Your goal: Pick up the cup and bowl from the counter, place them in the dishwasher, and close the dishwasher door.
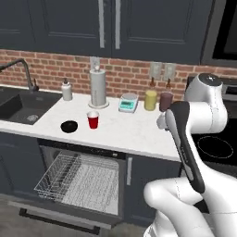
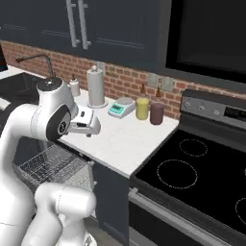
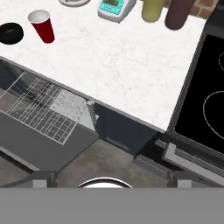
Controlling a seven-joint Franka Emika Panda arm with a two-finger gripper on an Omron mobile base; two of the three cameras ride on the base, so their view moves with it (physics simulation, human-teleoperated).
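1. Jaws of the gripper (image 2: 87, 132) stand wide apart, holding nothing, over the floor in front of the counter (image 1: 125, 132).
2. Well off to their left stand the cup (image 1: 93, 120) and, just beyond it, the bowl (image 1: 69, 126).
3. Swing left, come down over the cup's rim, close gently.
4. Below the cup, the dishwasher (image 1: 76, 178) rack sits out; the dishwasher door (image 1: 55, 215) is cut off.

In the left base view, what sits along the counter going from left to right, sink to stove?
Sink → soap bottle → black bowl → red cup → kitchen scale → yellow jar → dark purple jar
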